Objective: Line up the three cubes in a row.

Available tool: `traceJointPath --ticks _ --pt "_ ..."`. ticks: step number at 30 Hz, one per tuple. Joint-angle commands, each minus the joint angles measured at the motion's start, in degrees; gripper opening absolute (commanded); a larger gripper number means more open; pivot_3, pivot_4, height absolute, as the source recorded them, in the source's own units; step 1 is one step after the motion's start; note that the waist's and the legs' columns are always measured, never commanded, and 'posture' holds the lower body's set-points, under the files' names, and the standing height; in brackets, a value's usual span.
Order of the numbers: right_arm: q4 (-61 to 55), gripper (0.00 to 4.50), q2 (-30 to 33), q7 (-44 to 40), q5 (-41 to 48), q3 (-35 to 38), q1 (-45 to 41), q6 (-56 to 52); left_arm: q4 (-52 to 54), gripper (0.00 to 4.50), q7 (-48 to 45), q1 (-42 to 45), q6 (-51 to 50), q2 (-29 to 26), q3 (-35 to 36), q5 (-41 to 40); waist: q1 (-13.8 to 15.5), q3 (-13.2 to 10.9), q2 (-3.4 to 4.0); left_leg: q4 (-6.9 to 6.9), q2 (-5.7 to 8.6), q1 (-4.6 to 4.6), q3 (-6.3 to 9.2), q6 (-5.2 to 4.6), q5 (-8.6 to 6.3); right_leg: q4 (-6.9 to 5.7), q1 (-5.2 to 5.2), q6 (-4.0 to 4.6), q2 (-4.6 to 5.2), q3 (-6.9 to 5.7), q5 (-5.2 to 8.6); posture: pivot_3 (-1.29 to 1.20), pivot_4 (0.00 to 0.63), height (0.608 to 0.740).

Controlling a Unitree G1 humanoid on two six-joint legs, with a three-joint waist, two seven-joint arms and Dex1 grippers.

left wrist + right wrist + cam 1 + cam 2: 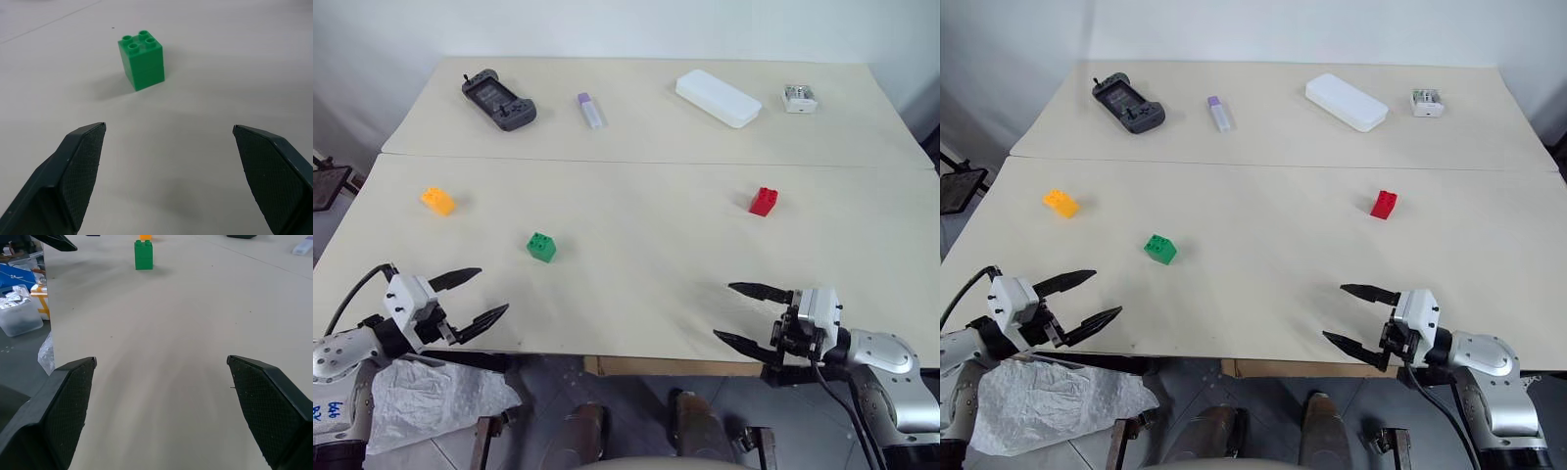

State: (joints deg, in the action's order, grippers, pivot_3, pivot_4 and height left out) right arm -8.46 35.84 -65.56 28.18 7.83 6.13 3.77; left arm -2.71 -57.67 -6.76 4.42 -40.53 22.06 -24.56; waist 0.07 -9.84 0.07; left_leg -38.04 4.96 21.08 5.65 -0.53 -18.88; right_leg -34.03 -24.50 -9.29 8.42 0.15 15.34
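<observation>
Standing studs-up and scattered, the three cubes (541, 247) wait while both grippers gape wide, empty.

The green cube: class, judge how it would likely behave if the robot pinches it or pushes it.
The green cube looks like rigid moulded plastic, so probably stiff and light. Flat sides should suit a pinch, though glossy faces might slip. It stands taller than wide on the table, so a high push could tip it.

A pale beige bench (636, 274) carries an orange-yellow studded plastic cube (437, 201), a green one (541, 247), a red one (764, 201), a dark handheld controller (498, 100), a purple-and-white stick (590, 110), a long white case (718, 97) and a small white box (799, 99).
</observation>
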Motion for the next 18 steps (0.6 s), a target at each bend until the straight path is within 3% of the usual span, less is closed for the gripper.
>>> traceJointPath --ticks 1,5,9,13,18 --pt "-1.2 4.5 -0.4 0.3 0.2 0.4 -0.7 1.3 0.7 4.39 0.1 -0.6 1.3 0.1 1.7 -0.8 0.0 0.0 0.0 0.0 0.0 0.0 0.0 0.0 0.0 0.0 0.0 0.0 0.0 0.0 0.0 0.0 0.15 0.74" --pt "-1.5 4.5 -1.9 2.2 0.3 0.8 -1.8 1.6 3.8 4.39 -0.1 -2.4 -4.0 -0.6 1.1 -2.9 -0.1 0.0 0.0 0.0 -0.01 -0.01 0.0 0.0 0.0 -0.01 0.0 0.0 0.0 0.0 0.0 0.0 0.15 0.74" --pt "-2.8 4.5 -3.6 10.5 3.0 7.6 -0.1 -1.1 13.7 4.39 2.4 -1.6 -14.0 1.9 0.9 -13.2 0.4 0.0 0.0 0.0 0.01 0.03 0.02 -0.01 0.0 -0.07 0.0 0.0 0.02 0.02 0.0 0.0 0.15 0.74" --pt "0.5 4.5 -6.3 19.1 0.2 14.5 2.5 1.5 19.7 4.39 3.3 2.1 -13.0 3.8 -4.3 -10.7 1.5 0.0 0.0 -0.06 0.11 0.01 0.05 -0.04 -0.01 -0.05 0.04 0.0 0.07 0.05 0.0 0.0 0.15 0.74" --pt "1.1 4.5 -9.7 27.8 -6.5 14.6 2.7 4.2 17.5 4.39 0.5 7.3 -9.7 4.6 -11.2 -6.1 0.9 0.0 0.05 -0.04 0.22 -0.03 -0.06 -0.01 0.0 -0.06 0.02 0.0 0.0 0.05 0.0 0.0 0.15 0.74"
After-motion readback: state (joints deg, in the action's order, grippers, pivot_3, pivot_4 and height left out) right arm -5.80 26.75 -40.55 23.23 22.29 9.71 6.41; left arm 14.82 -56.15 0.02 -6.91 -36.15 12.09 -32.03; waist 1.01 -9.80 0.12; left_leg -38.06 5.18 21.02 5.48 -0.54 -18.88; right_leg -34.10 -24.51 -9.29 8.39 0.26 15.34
